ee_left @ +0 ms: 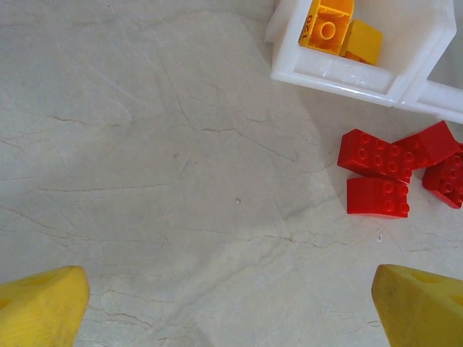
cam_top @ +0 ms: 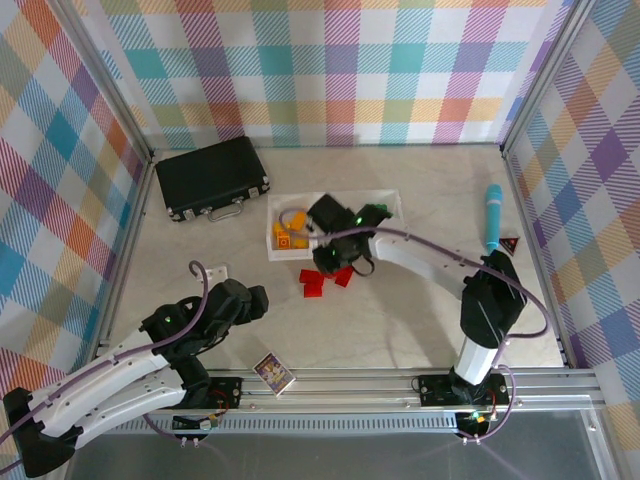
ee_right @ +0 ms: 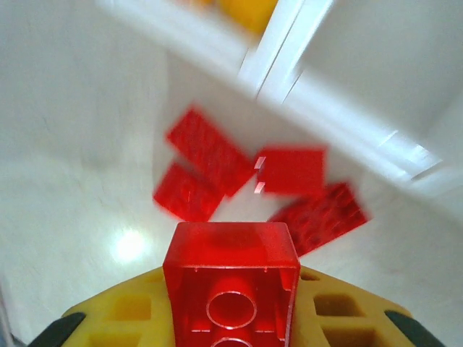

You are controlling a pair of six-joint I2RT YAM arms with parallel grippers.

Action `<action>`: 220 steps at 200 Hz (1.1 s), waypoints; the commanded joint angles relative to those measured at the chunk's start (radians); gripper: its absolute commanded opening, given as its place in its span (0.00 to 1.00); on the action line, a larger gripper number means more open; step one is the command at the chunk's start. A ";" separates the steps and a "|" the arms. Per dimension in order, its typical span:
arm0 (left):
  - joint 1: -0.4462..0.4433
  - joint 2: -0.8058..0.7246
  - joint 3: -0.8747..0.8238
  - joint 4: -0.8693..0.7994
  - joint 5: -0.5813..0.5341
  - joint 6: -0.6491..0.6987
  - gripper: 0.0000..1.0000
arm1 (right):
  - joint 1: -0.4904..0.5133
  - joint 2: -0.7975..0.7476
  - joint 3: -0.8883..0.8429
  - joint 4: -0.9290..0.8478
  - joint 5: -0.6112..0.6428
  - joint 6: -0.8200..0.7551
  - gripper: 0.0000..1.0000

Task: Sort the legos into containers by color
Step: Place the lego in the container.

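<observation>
My right gripper (cam_top: pixel 336 258) hangs just in front of the row of white trays (cam_top: pixel 392 203), shut on a red lego (ee_right: pixel 231 253) held between its yellow fingers (ee_right: pixel 123 318). Below it several red legos (ee_right: pixel 210 155) lie loose on the table next to the tray rim (ee_right: pixel 286 47). They are red in the top view too (cam_top: pixel 312 282). Yellow legos (ee_left: pixel 333 29) sit in the leftmost tray (ee_left: pixel 347 72). My left gripper (ee_left: pixel 231 311) is open over bare table, left of the red legos (ee_left: pixel 376 155), and holds nothing; from above it is (cam_top: pixel 250 300).
A black hard case (cam_top: pixel 212 178) lies at the back left. A blue tool (cam_top: pixel 493 215) and a small dark triangle (cam_top: pixel 511 243) lie by the right wall. The picture card (cam_top: pixel 273 374) rests near the front edge.
</observation>
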 commanded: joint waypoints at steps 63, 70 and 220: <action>0.006 -0.008 -0.025 -0.013 0.010 -0.029 1.00 | -0.182 0.385 0.613 -0.199 0.069 0.051 0.18; 0.007 -0.008 -0.025 -0.013 0.009 -0.029 1.00 | -0.188 0.419 0.647 -0.208 0.073 0.059 0.18; 0.007 -0.013 -0.043 0.001 0.006 -0.023 1.00 | -0.205 0.372 0.559 -0.188 0.162 0.234 0.61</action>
